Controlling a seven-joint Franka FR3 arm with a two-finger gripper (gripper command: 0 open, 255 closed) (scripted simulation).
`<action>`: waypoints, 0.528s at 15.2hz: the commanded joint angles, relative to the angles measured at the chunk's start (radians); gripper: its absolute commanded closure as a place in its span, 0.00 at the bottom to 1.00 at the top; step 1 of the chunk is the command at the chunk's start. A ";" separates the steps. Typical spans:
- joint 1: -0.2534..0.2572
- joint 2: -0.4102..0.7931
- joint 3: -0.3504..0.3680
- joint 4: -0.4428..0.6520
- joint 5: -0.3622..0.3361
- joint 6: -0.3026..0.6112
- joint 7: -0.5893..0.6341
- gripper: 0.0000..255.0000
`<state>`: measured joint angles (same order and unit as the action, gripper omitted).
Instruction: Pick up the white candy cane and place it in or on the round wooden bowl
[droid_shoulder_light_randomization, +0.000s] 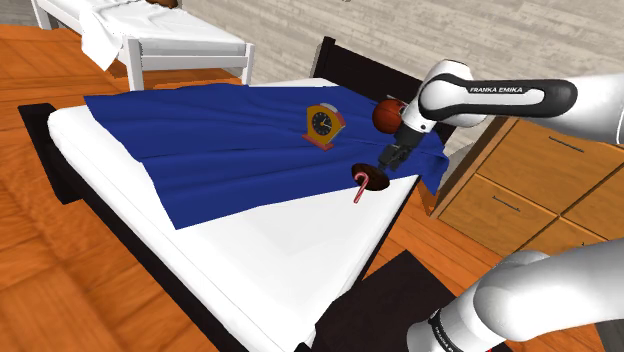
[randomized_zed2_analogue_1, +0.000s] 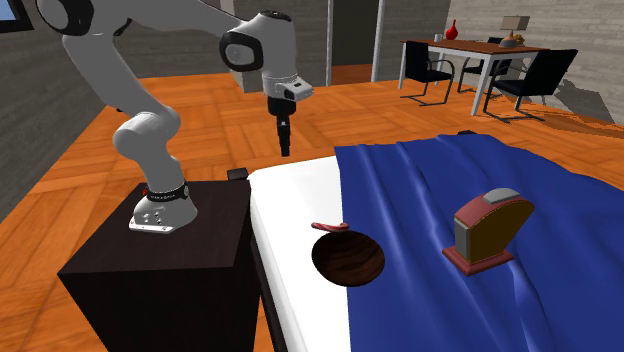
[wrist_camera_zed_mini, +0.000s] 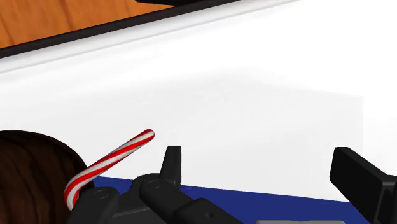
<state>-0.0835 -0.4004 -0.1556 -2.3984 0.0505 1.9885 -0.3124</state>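
On the bed's white sheet (droid_shoulder_light_randomization: 280, 250): the candy cane (wrist_camera_zed_mini: 111, 159), striped red and white, lies flat, free of the gripper.
Cane's long axis: it runs from the bowl's rim straight out over the bare sheet.
Cane's ends: the crook sits at the rim of the bowl (wrist_camera_zed_mini: 25, 172); the straight end points away from the bowl. Whether crook and rim touch cannot be told.
Bowl: round, dark brown wood, upright, at the edge of the blue blanket (droid_shoulder_light_randomization: 220, 150) where it meets the sheet.
Gripper (wrist_camera_zed_mini: 257, 153): it hangs above the bed, pointing down, near the bowl and apart from the cane.
Fingers (wrist_camera_zed_mini: 172, 159): spread wide, with nothing between them.
Clock (droid_shoulder_light_randomization: 322, 124): orange with a red base, standing on the blanket, well apart from the bowl.
Ball (droid_shoulder_light_randomization: 388, 114): reddish brown, on the blanket beyond the bowl.
Stand (randomized_zed2_analogue_1: 150, 290): a dark box beside the bed.
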 joint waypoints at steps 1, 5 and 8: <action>-0.005 0.064 -0.023 0.019 0.006 0.052 -0.030 0.00; -0.012 0.205 -0.063 0.075 0.038 0.144 -0.090 0.00; -0.018 0.315 -0.087 0.132 0.076 0.201 -0.141 0.00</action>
<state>-0.0992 -0.1272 -0.2340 -2.2891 0.1122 2.1681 -0.4349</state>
